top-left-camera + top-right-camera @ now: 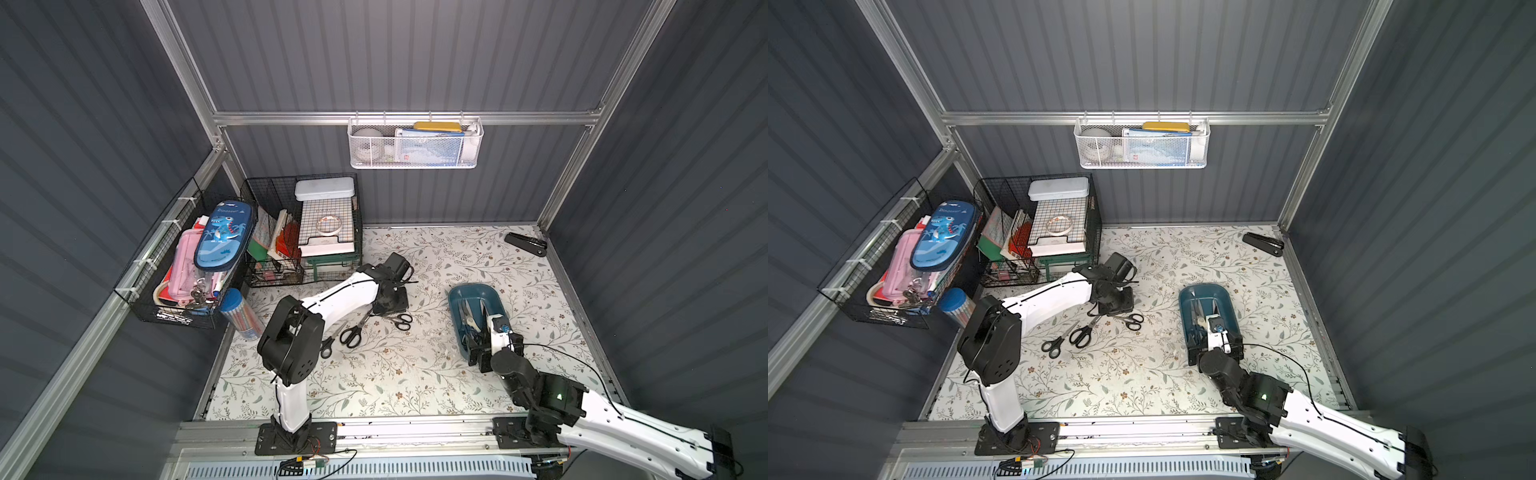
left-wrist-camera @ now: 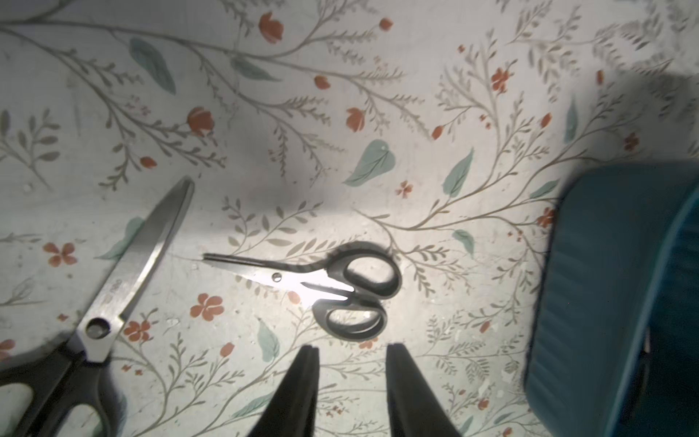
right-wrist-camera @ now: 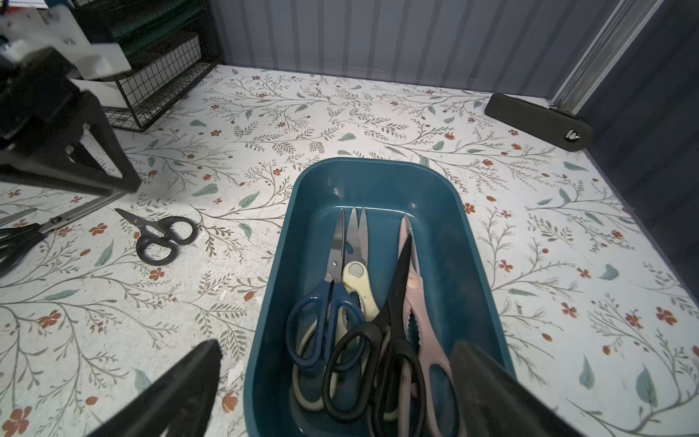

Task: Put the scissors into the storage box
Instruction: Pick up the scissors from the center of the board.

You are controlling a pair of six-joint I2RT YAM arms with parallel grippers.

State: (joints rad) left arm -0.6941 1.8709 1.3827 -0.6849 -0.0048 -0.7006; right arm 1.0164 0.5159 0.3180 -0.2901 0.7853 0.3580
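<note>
The left gripper (image 2: 351, 348), jaws partly spread and empty, hangs just beside the small black-handled steel scissors (image 2: 321, 287) lying flat near the shallow teal plastic storage box (image 2: 605, 283), over whose end the right gripper (image 3: 336, 346) gapes wide. A shallow pinch could well skid those thin handle loops away.

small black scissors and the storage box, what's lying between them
Nothing: bare floral tabletop separates the small black scissors from the storage box, seen in the right wrist view.
</note>
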